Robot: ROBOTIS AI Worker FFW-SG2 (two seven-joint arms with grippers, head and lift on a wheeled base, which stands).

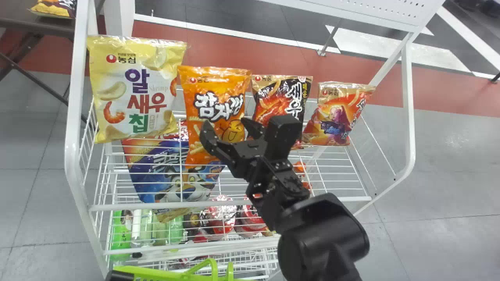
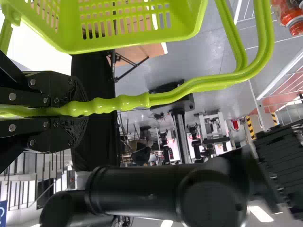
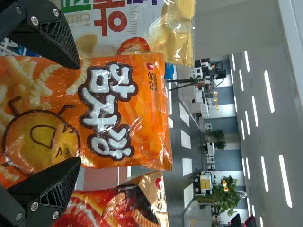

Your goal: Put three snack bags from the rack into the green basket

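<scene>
1. Currently, the right pincer (image 1: 225, 127) is at the centre of the head view, set wide, in front of the orange snack bag (image 1: 218, 113); whether it touches the bag, I cannot tell.
2. In the right wrist view, its two fingers (image 3: 52, 38) stand apart, overlapping the same bag's face.
3. The left pincer (image 2: 78, 111) is closed around the green handle (image 2: 123, 101), at the left edge of its wrist view.
4. The green basket (image 1: 148, 271) is at the lower edge of the head view, left of centre.
5. Across the white rack (image 1: 71, 148), the orange bag stands between a yellow bag (image 1: 136, 89) at upper left and a black-and-red bag (image 1: 281, 97); a purple-and-orange bag (image 1: 338, 113) is farther right.
</scene>
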